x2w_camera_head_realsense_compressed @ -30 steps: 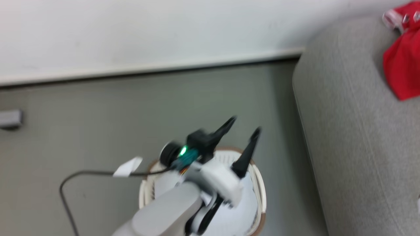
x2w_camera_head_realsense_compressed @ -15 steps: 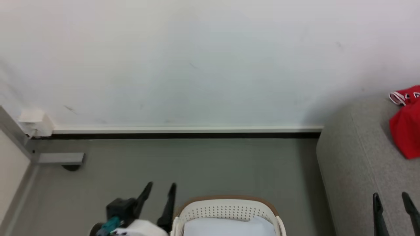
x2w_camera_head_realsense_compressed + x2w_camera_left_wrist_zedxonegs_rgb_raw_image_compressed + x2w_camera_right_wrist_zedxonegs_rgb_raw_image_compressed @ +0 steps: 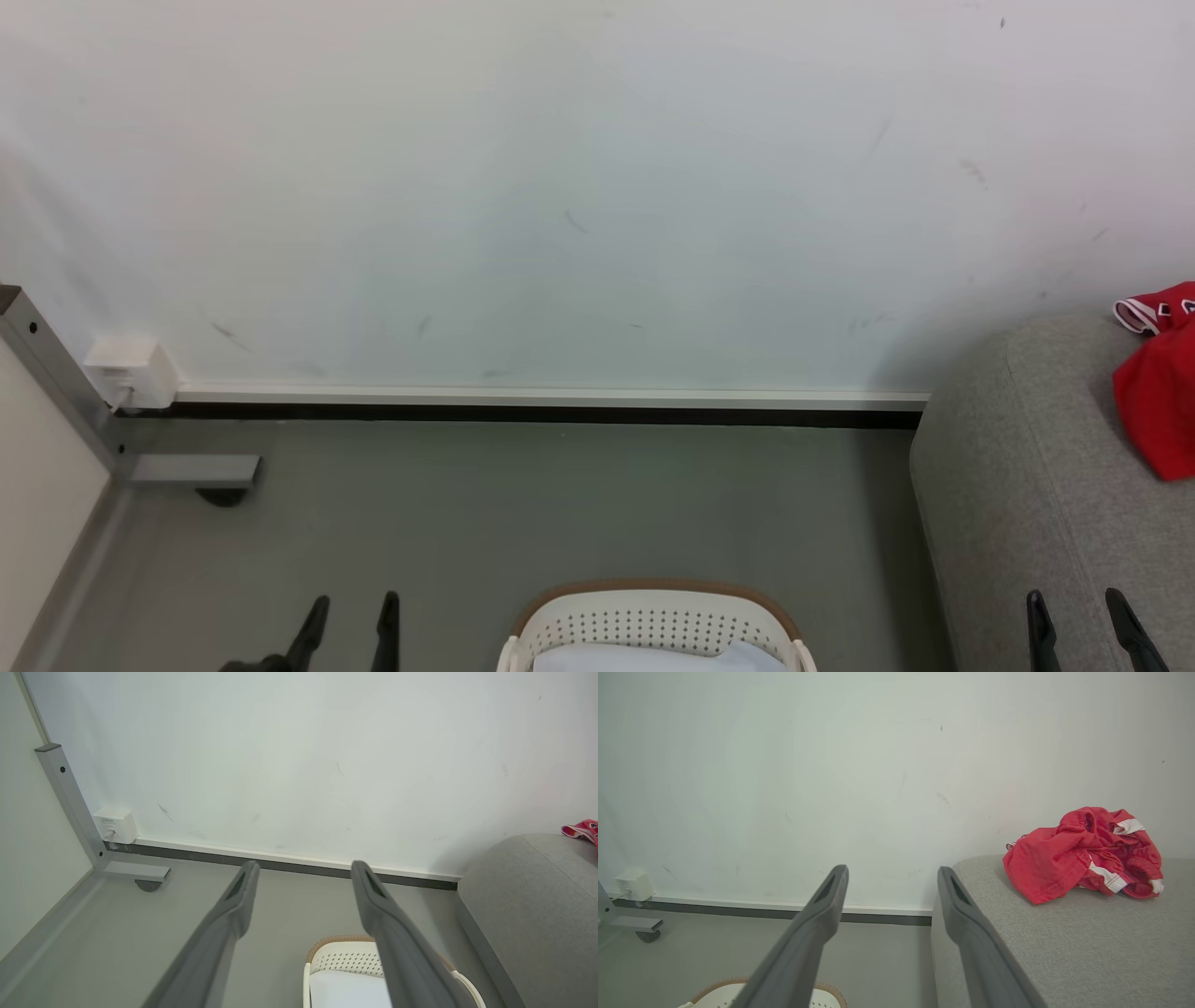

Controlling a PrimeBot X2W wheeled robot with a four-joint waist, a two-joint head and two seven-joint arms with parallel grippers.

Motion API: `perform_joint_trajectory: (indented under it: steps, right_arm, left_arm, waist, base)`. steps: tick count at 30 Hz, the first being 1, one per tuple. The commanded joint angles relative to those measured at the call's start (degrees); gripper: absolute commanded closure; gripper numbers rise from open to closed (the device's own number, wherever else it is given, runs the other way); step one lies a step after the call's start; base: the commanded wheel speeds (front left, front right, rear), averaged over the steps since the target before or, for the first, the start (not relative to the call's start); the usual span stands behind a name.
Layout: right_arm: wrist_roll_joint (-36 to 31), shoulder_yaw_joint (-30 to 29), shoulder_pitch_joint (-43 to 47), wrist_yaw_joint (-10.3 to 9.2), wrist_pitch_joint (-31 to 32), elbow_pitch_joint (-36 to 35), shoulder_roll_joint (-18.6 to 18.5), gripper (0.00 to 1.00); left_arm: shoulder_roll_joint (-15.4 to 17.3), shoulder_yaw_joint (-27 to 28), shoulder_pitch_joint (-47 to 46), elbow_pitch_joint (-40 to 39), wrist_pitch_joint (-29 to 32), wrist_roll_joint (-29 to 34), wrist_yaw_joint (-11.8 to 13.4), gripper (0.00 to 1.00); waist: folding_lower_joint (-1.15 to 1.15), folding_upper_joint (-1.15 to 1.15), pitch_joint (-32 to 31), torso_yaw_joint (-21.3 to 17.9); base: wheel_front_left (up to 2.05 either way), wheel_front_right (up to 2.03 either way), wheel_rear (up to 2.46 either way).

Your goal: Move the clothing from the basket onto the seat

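Observation:
The red clothing lies bunched on the grey seat, close to the wall; its edge also peeks in at the right of the head view, on the seat. The cream basket stands on the floor at the bottom middle, with a pale bottom showing and no red inside the visible part; it is also low in the left wrist view. My left gripper is open, left of the basket. My right gripper is open over the seat's front. Both hold nothing.
A white wall with a dark skirting strip runs behind the grey floor. A metal frame leg with a caster and a white wall box sit at the left. Open floor lies between the basket and the wall.
The head camera has tilted up, so the wall takes more of the picture. My left arm has moved from over the basket to the lower left; my right fingertips have come into view.

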Motion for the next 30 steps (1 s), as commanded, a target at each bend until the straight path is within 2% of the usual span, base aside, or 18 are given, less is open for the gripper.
perform_joint_trajectory:
  steps: [1, 6, 7, 12, 30]
  right_arm:
    - [-0.3, 0.0, 0.5, -0.13, 0.0, 0.1, 0.0, 0.00]
    - [0.0, -0.1, 0.3, -0.13, 0.0, 0.1, 0.1, 0.00]
    - [0.0, 0.0, 0.0, 0.01, 0.0, 0.1, 0.1, 1.00]
    - [0.8, 0.3, 0.2, 0.01, 0.2, 2.4, 0.6, 1.00]
    - [20.1, -0.2, -3.9, -0.01, 5.2, 4.3, 0.7, 1.00]
  left_arm:
    - [-0.8, 1.0, 1.0, 0.2, 0.0, 1.6, -0.8, 0.00]
    - [-3.8, 5.5, 1.6, 0.4, 0.0, 5.3, -4.3, 0.00]
    - [-4.2, 5.5, 1.0, 0.5, 0.0, 4.9, -4.5, 1.00]
    - [-4.9, 5.3, 1.6, 2.7, 0.4, 4.4, -4.5, 1.00]
    - [-5.8, 8.8, -0.8, 2.0, 5.4, -13.3, -6.4, 1.00]
  waist:
    - [0.01, 0.00, -0.1, -0.1]
    - [0.01, 0.00, -0.2, 0.0]
    - [0.01, 0.00, -0.2, -0.1]
    - [0.01, 0.00, -0.2, -0.1]
    - [0.01, 0.00, 0.2, 0.0]
  base:
    - [0.00, 0.00, 0.00]
    - [0.00, 0.00, 0.00]
    - [0.00, 0.00, 0.00]
    - [0.00, 0.00, 0.00]
    - [0.00, 0.00, 0.00]
